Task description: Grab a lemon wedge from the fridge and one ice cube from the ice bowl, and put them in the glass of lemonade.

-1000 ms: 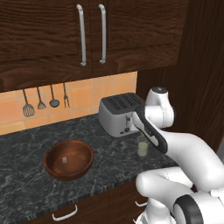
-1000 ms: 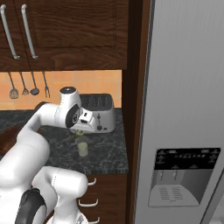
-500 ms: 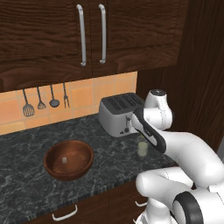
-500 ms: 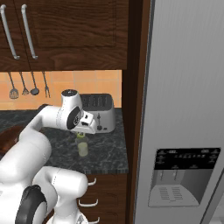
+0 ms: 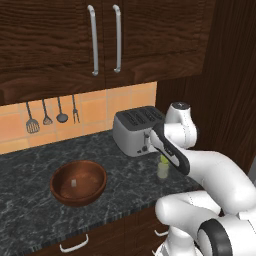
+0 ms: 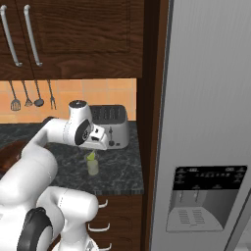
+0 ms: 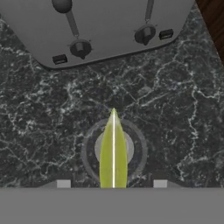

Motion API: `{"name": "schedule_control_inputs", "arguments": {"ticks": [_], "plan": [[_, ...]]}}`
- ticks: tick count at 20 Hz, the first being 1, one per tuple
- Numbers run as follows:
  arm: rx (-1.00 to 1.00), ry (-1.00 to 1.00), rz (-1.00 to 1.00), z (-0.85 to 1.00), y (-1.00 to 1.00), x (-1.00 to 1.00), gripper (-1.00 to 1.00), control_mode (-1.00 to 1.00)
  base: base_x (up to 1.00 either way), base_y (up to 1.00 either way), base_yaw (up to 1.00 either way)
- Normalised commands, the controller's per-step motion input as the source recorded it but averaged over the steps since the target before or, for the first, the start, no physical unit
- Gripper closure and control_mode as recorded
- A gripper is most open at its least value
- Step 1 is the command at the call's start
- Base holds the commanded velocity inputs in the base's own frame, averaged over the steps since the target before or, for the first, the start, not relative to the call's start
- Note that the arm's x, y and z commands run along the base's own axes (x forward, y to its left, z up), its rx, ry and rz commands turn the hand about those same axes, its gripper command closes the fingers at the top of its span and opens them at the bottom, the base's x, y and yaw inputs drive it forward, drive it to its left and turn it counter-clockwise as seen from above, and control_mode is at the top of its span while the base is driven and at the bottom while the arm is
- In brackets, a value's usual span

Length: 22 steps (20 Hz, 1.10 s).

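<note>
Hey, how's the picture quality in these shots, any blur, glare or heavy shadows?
Left base view: sharp, evenly lit, soft shadow beneath the ice bowl. Right base view: no glare on the fridge. Hand view: lemon wedge looms large with a bright streak along it.

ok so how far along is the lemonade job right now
Done: the lemon wedge is out of the fridge, whose doors are closed. In hand: the gripper, jaws apart, hangs over the glass of lemonade, with the wedge sticking out of its mouth. Left: the ice cube sits in the ice bowl, unpicked.
</note>
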Motion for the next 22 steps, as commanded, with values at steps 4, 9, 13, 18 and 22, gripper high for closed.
{"name": "schedule_control_inputs", "arguments": {"ticks": [4,9,13,18,22], "plan": [[0.00,0.00,0.00,0.00,-0.01,-0.05,-1.00,-1.00,0.00,0.00,0.00],[0.04,-0.05,-0.04,0.18,-0.16,-0.56,-1.00,-1.00,0.00,0.00,0.00],[0.07,-0.11,-0.02,0.22,-0.19,-0.74,-1.00,-1.00,0.00,0.00,0.00],[0.09,-0.05,0.00,0.30,-0.06,-0.93,-1.00,-1.00,0.00,0.00,0.00],[0.08,-0.08,0.00,0.68,0.00,-0.73,-1.00,-1.00,0.00,0.00,0.00]]}}
